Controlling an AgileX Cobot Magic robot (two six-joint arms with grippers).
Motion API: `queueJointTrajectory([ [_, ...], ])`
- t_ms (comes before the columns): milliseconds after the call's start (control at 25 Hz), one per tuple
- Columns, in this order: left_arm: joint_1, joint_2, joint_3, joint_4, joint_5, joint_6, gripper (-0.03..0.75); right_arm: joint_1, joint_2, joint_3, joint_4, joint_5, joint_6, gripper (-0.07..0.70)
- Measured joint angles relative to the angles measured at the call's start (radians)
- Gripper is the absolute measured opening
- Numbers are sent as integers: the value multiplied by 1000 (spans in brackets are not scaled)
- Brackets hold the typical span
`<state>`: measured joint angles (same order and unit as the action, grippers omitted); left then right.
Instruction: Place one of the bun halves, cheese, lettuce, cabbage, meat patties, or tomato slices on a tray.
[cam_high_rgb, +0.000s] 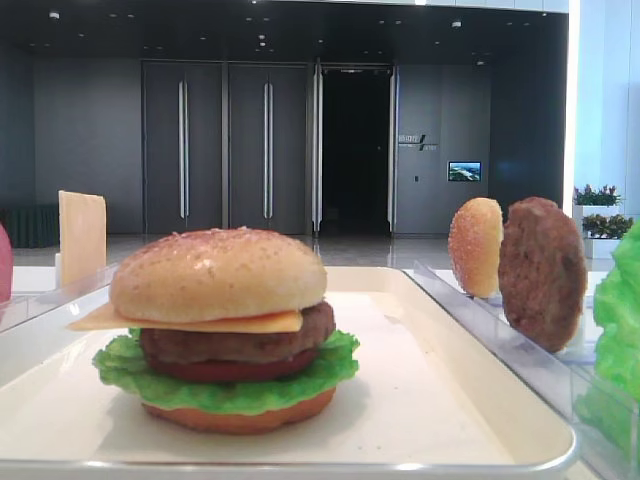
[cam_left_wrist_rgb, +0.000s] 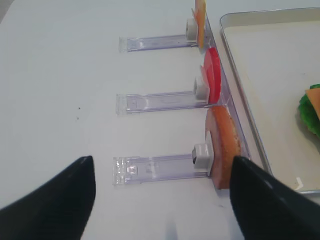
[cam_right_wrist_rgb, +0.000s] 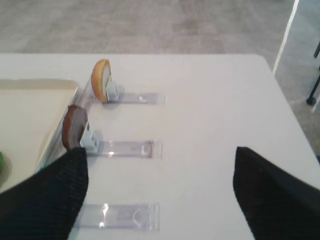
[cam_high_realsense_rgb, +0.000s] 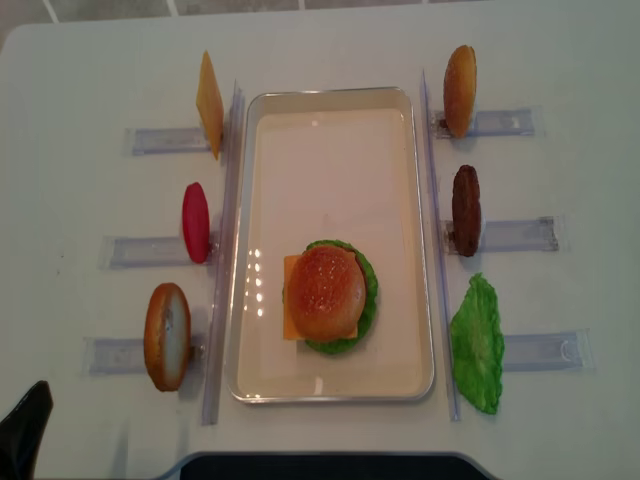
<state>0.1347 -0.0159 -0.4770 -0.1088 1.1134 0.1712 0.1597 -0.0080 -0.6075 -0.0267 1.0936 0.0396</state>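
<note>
Currently both arms are back at the near edge of the counter (cam_high_realsense_rgb: 90, 60), nothing in hand. Right end effector (cam_right_wrist_rgb: 160, 195) is moving, wide open and empty, short of the near rack (cam_right_wrist_rgb: 120, 216); left end effector (cam_left_wrist_rgb: 162, 200) is also spread wide, empty, by the bun bottom (cam_left_wrist_rgb: 225, 150).

Tray (cam_high_realsense_rgb: 330, 110) is sitting mid-counter, already carrying a full stacked burger (cam_high_realsense_rgb: 328, 296) toward its near end, bun top uppermost.

Remaining candidates on the right racks: bun half (cam_high_realsense_rgb: 460, 90) at the far rack, patty (cam_high_realsense_rgb: 466, 210) in the middle, lettuce (cam_high_realsense_rgb: 476, 345) nearest. Left side: cheese (cam_high_realsense_rgb: 209, 105) far, tomato (cam_high_realsense_rgb: 196, 222) middle.

Judgement: patty looks the easiest for the right arm. It's standing on edge, so line the jaws across its thin faces, lift clear of the rack clip (cam_right_wrist_rgb: 91, 140), then set it flat on the bare far half of the tray, away from the burger.
</note>
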Motion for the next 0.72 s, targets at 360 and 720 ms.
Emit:
queueJointTrajectory([
  [360, 0, 0, 0, 0, 0, 0, 641, 0, 0, 109, 5, 40, 5, 590],
  [720, 0, 0, 0, 0, 0, 0, 641, 0, 0, 109, 27, 40, 5, 588],
])
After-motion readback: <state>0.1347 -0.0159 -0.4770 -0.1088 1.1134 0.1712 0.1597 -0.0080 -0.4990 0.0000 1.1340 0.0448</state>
